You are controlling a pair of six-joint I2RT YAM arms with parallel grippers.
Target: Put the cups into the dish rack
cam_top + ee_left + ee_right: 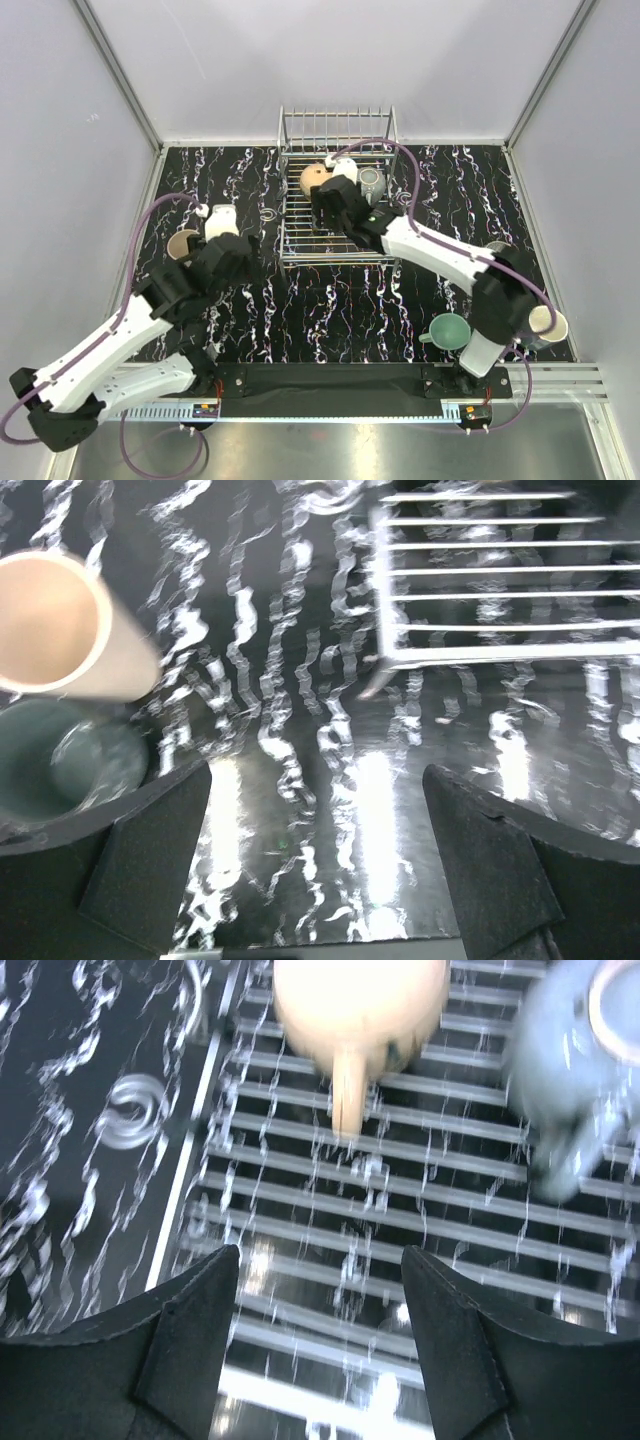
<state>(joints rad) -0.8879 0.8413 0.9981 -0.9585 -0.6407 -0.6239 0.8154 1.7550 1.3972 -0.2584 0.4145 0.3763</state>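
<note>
Dish rack [290, 235]: silver wire, rectangular, parallel base bars, upright tines along the back. It sat at the table's 12 o'clock, long axis running 12 to 6.

Inside it, toward the far end, was a tan mug [360, 1000], smooth and rounded, its handle pointing to 6 o'clock in the right wrist view. A grey mug [565, 1070] lay at its 3 o'clock, blurred.

Right gripper [320, 1260] hung over the rack bars, jaws apart, nothing between them.

Left gripper [318, 780] was spread wide and empty above the glossy black, white-veined tabletop [300, 680]. Beige cup [60, 620] and grey-green cup [70, 765] sat side by side at its 9 o'clock.

Teal cup [450, 330] was at the table's 5 o'clock.
</note>
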